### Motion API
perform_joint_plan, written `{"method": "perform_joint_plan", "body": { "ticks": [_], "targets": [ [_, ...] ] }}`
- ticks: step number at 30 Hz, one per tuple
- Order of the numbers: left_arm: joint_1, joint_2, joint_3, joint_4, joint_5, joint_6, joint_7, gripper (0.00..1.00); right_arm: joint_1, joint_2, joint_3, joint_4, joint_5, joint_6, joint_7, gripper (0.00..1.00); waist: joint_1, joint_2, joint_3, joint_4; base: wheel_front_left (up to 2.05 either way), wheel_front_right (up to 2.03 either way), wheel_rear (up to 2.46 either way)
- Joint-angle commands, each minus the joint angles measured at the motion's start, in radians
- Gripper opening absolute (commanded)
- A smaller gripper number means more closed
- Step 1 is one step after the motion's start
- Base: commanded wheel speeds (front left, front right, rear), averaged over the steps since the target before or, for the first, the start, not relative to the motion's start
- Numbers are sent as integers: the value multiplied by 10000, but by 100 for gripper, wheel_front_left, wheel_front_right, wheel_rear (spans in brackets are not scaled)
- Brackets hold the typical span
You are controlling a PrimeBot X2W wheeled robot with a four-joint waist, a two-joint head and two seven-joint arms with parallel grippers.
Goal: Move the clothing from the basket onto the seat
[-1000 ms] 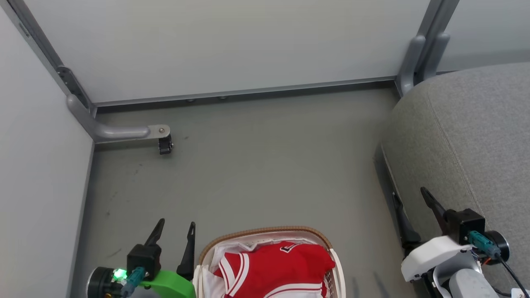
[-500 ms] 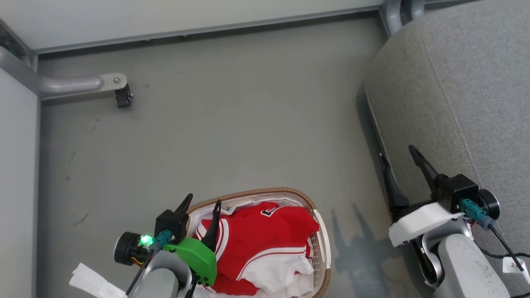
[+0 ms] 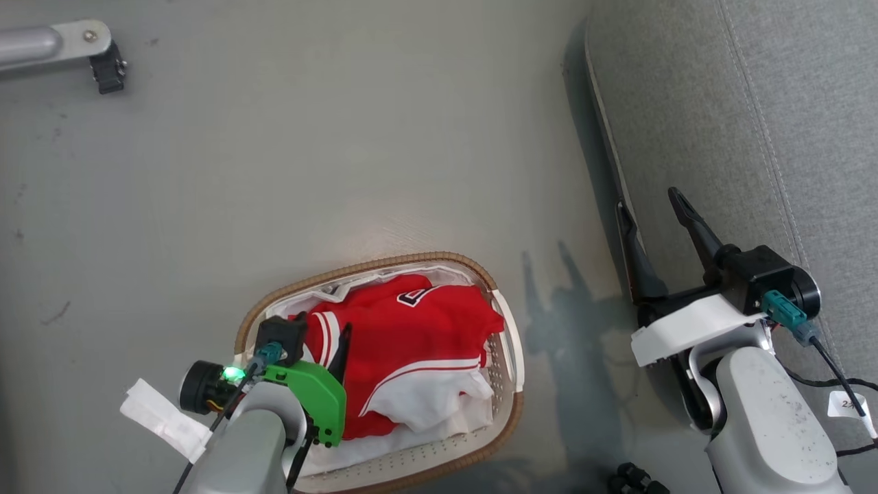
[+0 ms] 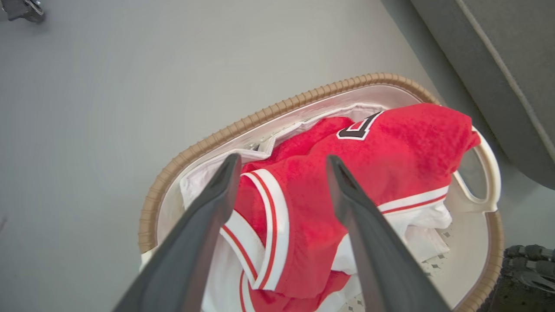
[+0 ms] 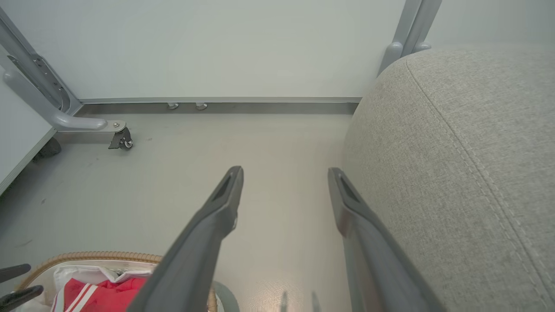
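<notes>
The red jersey (image 3: 411,336) lies heaped in the oval cream basket (image 3: 384,264) on the floor, over a plain white cloth (image 3: 432,401). My left gripper (image 3: 322,324) hangs open over the basket's left end, just above the jersey. In the left wrist view, my open left gripper (image 4: 282,159) straddles the jersey's (image 4: 390,151) white-striped trim, inside the brown rim of the basket (image 4: 260,117). My right gripper (image 3: 647,200) stands open and empty at the left edge of the grey seat (image 3: 754,137). The right wrist view shows my right gripper (image 5: 285,172) beside the seat (image 5: 455,151).
A grey metal leg with a black caster (image 3: 103,62) stands at the far left on the grey floor. White panel walls (image 5: 217,43) close off the back. A white paper tag (image 3: 161,418) hangs by my left wrist. A dark knobbly object (image 3: 634,477) lies by the bottom edge.
The head camera has tilted down, shifting the whole picture. My left gripper has come down over the basket's left end, above the jersey. The right gripper stays open by the seat.
</notes>
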Motion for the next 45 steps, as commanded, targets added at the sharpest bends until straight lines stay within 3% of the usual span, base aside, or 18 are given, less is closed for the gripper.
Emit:
{"method": "perform_joint_plan", "body": {
  "ticks": [1,14,20,27,34,35,45],
  "targets": [
    [-390,50,-90,218,-74,-25,2,100,-76,12,-1,-22,10,-6,-45,100,-1,-1,528,-343,0,0,0],
    [-1580,29,-911,2448,-435,-26,398,100,-265,47,133,35,70,-6,-45,100,-1,-1,1379,-733,0,0,0],
    [-1881,120,-1045,2725,-425,143,1045,100,-379,45,209,11,164,-6,-45,100,-1,-1,1744,-785,0,0,0],
    [-2012,99,-1061,2792,-682,52,1398,100,-487,46,323,-36,265,-6,-45,100,-1,-1,2003,-793,0,0,0],
    [-1693,2,-1511,2624,-1040,-20,1110,100,-650,44,407,-9,513,-6,-45,100,-1,-1,1821,-764,0,0,0],
    [-1604,-9,-1647,2536,-1115,-21,1142,0,-642,41,411,14,559,-6,-45,100,-1,-1,1764,-762,0,0,0],
    [-641,-26,-3273,1369,-2989,-25,933,0,-286,37,278,264,760,-6,-45,100,-1,-1,297,-630,0,0,0]
  ]
}}
